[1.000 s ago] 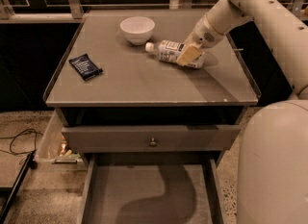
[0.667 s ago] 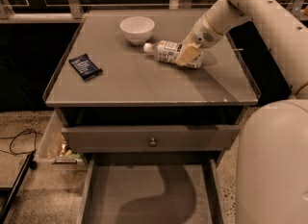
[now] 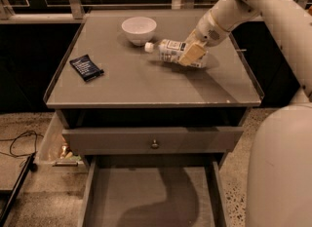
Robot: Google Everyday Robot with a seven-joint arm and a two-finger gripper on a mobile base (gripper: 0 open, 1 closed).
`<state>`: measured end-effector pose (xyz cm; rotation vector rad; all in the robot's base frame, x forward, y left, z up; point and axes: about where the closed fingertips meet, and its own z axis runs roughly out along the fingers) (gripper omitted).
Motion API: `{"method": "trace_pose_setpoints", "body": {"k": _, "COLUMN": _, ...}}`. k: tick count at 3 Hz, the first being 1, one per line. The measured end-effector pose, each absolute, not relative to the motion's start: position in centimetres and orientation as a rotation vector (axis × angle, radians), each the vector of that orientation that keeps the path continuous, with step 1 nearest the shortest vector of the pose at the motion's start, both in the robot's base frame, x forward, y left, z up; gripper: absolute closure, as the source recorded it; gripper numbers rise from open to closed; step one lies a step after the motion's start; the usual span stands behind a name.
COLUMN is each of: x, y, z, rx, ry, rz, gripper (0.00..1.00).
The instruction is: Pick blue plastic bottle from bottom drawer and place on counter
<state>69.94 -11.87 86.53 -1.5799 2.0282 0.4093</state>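
Camera view: my claw and the bottle have shifted slightly up since a second ago. My claw (image 3: 192, 55) is still at the back right of the counter (image 3: 146, 82), closed around the base end of the blue plastic bottle (image 3: 168, 50). The bottle is held on its side, just lifting off the counter, with its white cap pointing left toward the bowl (image 3: 139, 28), near it but not touching. The dark snack packet (image 3: 86, 67) lies flat near the left rim, well apart from the bottle. The front half of the counter is bare up to the raised rim. My arm comes in from the right, over the right edge. Below, the knob drawer (image 3: 155, 143) is shut. The bottom drawer (image 3: 146, 197) is pulled out, its grey floor showing.
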Motion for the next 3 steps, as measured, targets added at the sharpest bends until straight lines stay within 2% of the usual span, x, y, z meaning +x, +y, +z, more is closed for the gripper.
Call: {"method": "trace_pose_setpoints", "body": {"k": 3, "x": 60.7, "y": -15.9, "z": 90.0, "rx": -1.621, "ry": 1.926, "rz": 0.359, "gripper": 1.00}}
